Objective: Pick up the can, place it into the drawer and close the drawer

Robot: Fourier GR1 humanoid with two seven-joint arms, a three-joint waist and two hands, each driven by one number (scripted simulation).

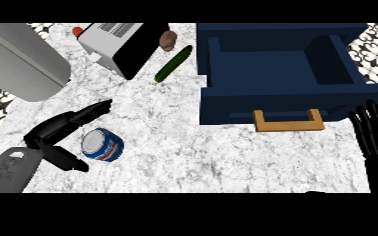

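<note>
My left hand point(55, 130) has its fingers point(96, 109) open just beside the can point(102, 144) on the near left of the desk point(184, 145), gripping nothing yet, so closing off-centre could tip it sideways before it reaches the open drawer point(280, 70).

The right hand point(365, 132) is running off the right edge, only its fingers showing. The drawer point(280, 60) is being cut by the far and right edges. A grey appliance point(29, 62) at far left is leaving the view, and a red object point(77, 31) is peeking from behind the toaster point(122, 45).
</note>
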